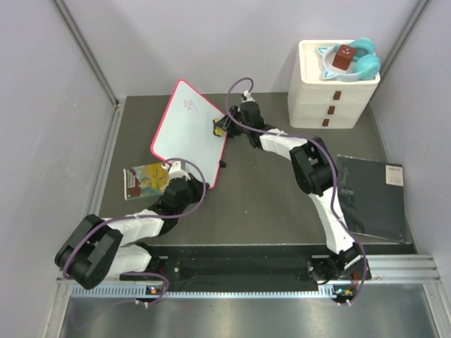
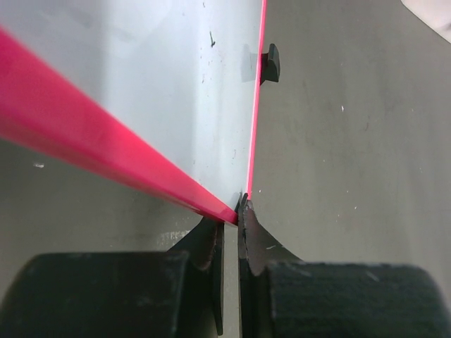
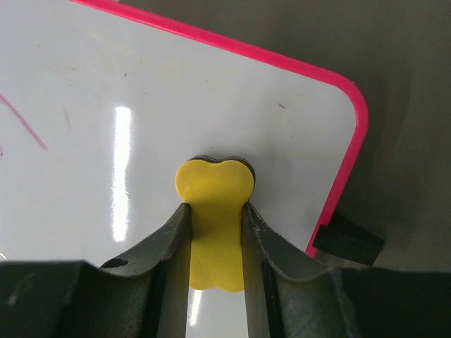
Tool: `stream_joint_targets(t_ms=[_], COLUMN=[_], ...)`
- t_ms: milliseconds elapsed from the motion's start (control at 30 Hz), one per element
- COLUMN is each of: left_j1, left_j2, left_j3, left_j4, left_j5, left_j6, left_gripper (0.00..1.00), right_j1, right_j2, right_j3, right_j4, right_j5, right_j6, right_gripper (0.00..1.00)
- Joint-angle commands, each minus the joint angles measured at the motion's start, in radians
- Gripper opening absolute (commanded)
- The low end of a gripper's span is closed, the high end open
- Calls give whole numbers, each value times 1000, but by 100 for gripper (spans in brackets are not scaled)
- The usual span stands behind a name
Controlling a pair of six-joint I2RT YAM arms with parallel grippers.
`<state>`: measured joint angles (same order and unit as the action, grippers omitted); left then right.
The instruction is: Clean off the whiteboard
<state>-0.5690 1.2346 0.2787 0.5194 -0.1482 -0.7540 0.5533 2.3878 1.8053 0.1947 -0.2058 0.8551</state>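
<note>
Left gripper [image 2: 238, 205] fingers, pressed together, pinched the red frame of the whiteboard [image 1: 184, 127], apparently steadying it left of the table's [image 1: 268, 197] centre while the right gripper [image 3: 215, 211] clamped a yellow eraser [image 3: 215, 186] flat against its surface.

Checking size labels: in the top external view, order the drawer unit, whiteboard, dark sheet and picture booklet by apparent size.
1. The drawer unit, though its height brings it nearer the camera.
2. The whiteboard and the dark sheet look about alike; left unranked.
3. The picture booklet, clearly smallest.
</note>
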Motion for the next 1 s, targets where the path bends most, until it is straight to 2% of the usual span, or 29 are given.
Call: stream_joint_targets(t_ms=[0, 200, 367, 500, 667, 800, 967], left_j1=[-40, -42, -45, -48, -63, -81, -115], left_j2=[25, 19, 16, 9, 6, -26, -41], left_j3=[-13, -16, -15, -15, -13, -16, -10], left_j4=[-185, -185, -188, -190, -202, -219, -245], left_j5=[180, 179, 174, 170, 167, 157, 115], left_j6=[154, 154, 154, 156, 162, 160, 162], left_gripper=[0, 0, 0, 0, 0, 0, 0], right_j1=[184, 192, 192, 194, 192, 191, 162], right_j2=[4, -27, 8, 60, 180, 218, 247], right_j3=[-55, 87, 291, 422, 595, 631, 652], right_j4=[-115, -167, -192, -120, -129, -87, -95], right_j5=[-121, -98, -132, -139, -14, 126, 201], right_j6=[-51, -91, -84, -36, -13, -20, 15], right_gripper=[0, 0, 0, 0, 0, 0, 0])
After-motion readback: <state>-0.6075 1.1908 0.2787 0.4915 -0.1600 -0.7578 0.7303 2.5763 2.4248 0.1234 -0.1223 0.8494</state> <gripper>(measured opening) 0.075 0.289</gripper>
